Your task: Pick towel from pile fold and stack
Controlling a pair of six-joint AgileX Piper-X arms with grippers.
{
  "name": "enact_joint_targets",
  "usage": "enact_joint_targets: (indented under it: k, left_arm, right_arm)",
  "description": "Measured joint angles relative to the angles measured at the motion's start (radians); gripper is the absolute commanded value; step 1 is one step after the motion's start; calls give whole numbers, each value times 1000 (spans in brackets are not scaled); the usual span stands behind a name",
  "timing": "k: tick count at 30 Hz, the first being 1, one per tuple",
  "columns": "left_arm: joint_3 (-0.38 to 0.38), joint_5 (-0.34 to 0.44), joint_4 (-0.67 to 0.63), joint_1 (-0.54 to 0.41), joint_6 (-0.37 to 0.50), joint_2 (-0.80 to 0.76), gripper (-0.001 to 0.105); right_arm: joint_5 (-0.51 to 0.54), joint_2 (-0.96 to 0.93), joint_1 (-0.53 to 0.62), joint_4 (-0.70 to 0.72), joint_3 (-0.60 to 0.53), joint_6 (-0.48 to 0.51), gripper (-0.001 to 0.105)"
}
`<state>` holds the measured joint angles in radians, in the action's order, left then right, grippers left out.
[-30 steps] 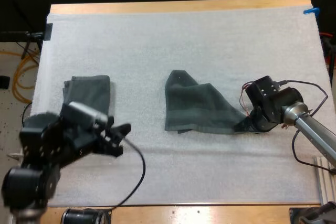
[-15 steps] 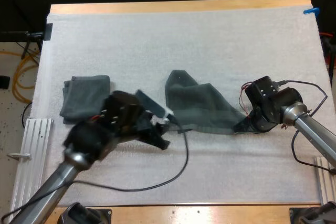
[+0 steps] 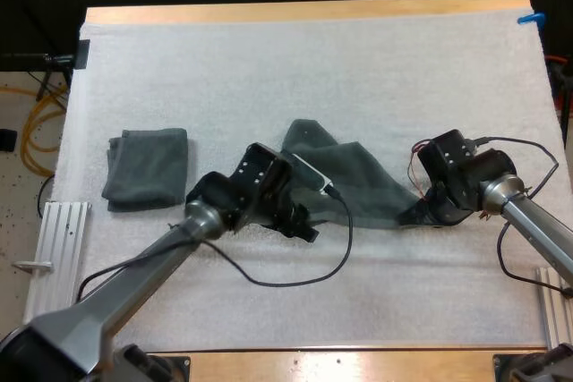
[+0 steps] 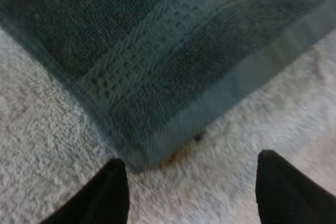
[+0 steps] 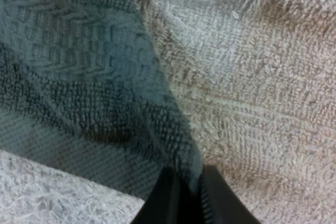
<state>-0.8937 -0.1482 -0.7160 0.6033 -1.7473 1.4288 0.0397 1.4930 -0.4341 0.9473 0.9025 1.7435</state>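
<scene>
— White mat (image 3: pixel 269 69) over the desk (image 3: pixel 304 11). What are the grippers doing?
— Shut tight, the right gripper (image 3: pixel 414 215) pinches the right corner of the crumpled towel (image 3: pixel 336 181). The left gripper (image 3: pixel 304 225), fingers wide apart and empty, hovers at its lower-left corner.
— Which step?
— Probably spreading it for the fold; next the left must close on that corner. The towel lies mid-frame, long axis left to right, tip pointing right. A folded towel (image 3: pixel 148 167) sits at the left.

I am finding no text, label or number to read. The dark grey-green woven towel (image 3: pixel 367 183) and white textured mat (image 3: pixel 313 60) are showing plain surfaces.
</scene>
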Motion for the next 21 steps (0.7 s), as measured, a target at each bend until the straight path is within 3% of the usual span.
enact_joint_targets:
  k: [7, 21]
  left_arm:
    - [0, 121, 14, 0, 56, 102, 51]
    - [-57, 132, 34, 0, 102, 241, 51]
  right_arm:
    - [0, 0, 0, 0, 0, 0, 0]
    - [0, 0, 0, 0, 0, 0, 0]
